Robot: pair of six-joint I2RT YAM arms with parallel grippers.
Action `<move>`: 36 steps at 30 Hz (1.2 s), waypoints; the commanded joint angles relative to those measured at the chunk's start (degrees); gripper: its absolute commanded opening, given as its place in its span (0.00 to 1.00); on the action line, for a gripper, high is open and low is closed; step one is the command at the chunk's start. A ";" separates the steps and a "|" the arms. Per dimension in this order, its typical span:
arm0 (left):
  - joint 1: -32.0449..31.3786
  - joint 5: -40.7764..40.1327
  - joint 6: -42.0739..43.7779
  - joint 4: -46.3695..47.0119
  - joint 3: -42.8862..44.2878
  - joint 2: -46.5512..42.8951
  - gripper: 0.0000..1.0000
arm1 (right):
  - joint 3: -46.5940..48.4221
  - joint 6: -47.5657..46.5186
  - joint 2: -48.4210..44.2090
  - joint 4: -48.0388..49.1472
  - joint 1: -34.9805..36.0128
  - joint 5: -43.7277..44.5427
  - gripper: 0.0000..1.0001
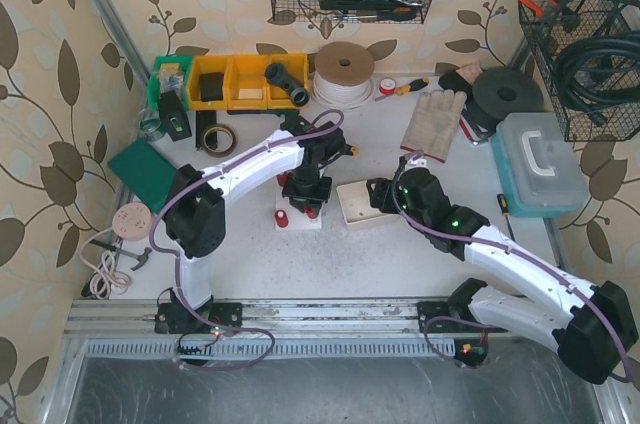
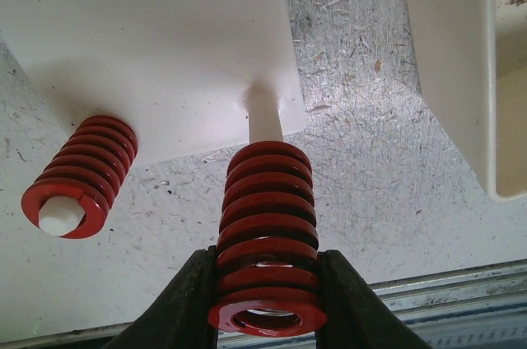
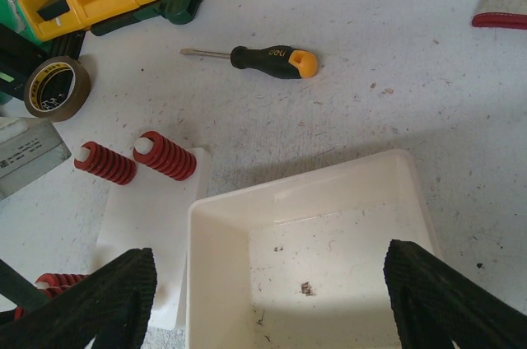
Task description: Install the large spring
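Over the white base plate (image 2: 148, 28), the left tool (image 2: 268, 316) pinches the large red spring (image 2: 265, 225), its far end on a white peg (image 2: 263, 114). Right of the plate, the right tool (image 3: 268, 283) hangs spread above a white tray (image 3: 313, 193).

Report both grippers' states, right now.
Left gripper: shut on the large red spring, its far end at a white peg.
Right gripper: open, holding nothing, above the white tray.
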 commanded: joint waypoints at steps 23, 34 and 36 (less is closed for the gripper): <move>1.23 -0.57 5.69 -4.45 6.41 7.05 0.00 | -0.31 0.21 1.23 0.97 -0.30 -1.06 0.75; 1.27 -1.85 5.30 -3.57 7.39 8.14 0.23 | -0.57 0.26 1.04 1.08 -0.36 -0.98 0.75; 1.27 -1.89 4.96 -3.56 7.96 8.01 0.35 | -0.45 0.27 1.20 0.92 -0.38 -0.98 0.75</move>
